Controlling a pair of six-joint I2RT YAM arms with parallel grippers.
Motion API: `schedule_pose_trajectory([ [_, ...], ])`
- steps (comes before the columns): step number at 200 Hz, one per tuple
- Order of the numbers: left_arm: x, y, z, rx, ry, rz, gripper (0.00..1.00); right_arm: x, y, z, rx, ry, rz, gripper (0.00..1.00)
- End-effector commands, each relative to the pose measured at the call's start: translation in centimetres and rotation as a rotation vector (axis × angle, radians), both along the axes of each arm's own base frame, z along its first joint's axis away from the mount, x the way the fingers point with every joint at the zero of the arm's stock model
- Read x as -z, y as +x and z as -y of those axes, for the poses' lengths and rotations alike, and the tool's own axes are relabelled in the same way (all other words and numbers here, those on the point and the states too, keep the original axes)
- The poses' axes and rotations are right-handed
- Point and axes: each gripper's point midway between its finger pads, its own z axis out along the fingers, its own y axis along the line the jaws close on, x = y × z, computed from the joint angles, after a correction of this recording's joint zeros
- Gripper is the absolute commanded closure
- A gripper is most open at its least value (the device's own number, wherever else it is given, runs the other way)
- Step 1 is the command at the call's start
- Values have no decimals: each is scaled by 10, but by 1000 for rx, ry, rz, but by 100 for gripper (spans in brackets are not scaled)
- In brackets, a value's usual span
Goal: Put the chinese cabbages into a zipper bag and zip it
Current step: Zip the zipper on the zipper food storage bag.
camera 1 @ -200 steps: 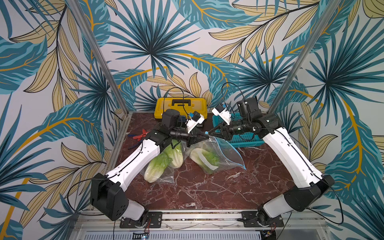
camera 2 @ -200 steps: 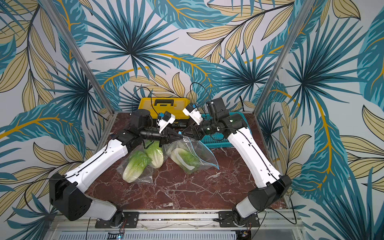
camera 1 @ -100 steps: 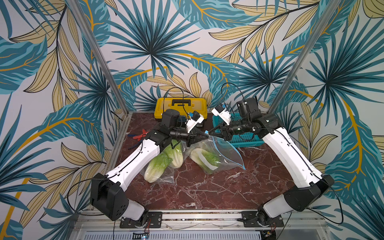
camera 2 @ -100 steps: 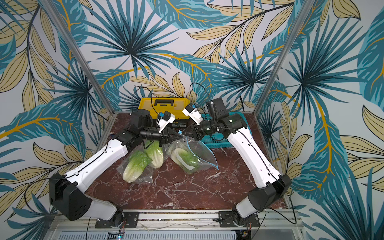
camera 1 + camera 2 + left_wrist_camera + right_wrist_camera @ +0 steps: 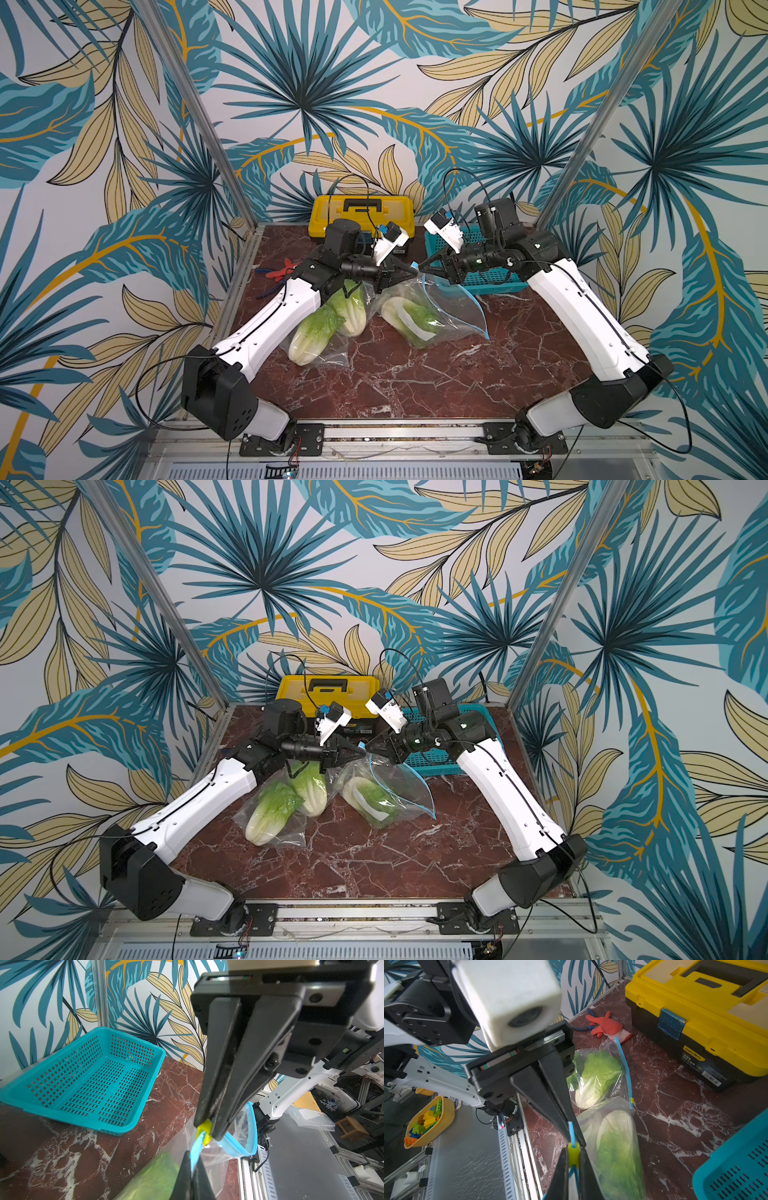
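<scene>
Since the earlier frame you will find almost nothing displaced: both arms stay as they were, tips together, and the bag and cabbages lie unchanged. The left pincer (image 5: pixel 411 270) and right pincer (image 5: pixel 424 273) meet tip to tip above the marble table (image 5: pixel 415 386). The left pincer's jaws are together on the end of the blue zip strip (image 5: pixel 196 1147), which shows pinched between its fingertips in both wrist views. The right pincer's jaws are clamped on the yellow slider (image 5: pixel 573 1155) and stand only the slider's width apart. The slider sits just beside the left pincer's tips. One corner of the zipper bag (image 5: pixel 453 307) is lifted to the meeting tips and its body rests on the table. Past the slider, on the right pincer's side, the strip gapes in an open loop. The bagged cabbage (image 5: pixel 415 320) lies inside this bag, directly below the two tips and apart from them. The nearer cabbage (image 5: pixel 352 309) lies below and just behind the left pincer. It touches the farther cabbage (image 5: pixel 316 338), which lies back along that arm. Both lie in the clear plastic of a second bag (image 5: pixel 332 357), well apart from the right pincer.
</scene>
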Motion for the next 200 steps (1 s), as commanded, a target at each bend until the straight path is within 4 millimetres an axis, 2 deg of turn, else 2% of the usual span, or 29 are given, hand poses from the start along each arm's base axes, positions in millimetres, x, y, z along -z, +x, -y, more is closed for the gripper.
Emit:
schedule_pose_trajectory([
  [1,0,4,-2,-12,10,27,82,-6,-9,-3,-19,45,-30,100],
  [53,-8,6,-5,-15,5,71,81,-2,-13,-4,-44,44,-54,100],
  [93,-15,-1,-5,7,-9,90,81,-1,-11,-3,-36,30,-48,100],
  [142,-25,-12,-5,33,-26,116,75,0,-8,-3,-29,20,-50,100],
  [163,-28,-13,-5,45,-33,125,77,-1,-8,-3,-30,22,-52,100],
  [200,-26,-16,1,70,-35,118,86,-1,-8,-4,-30,29,-58,100],
])
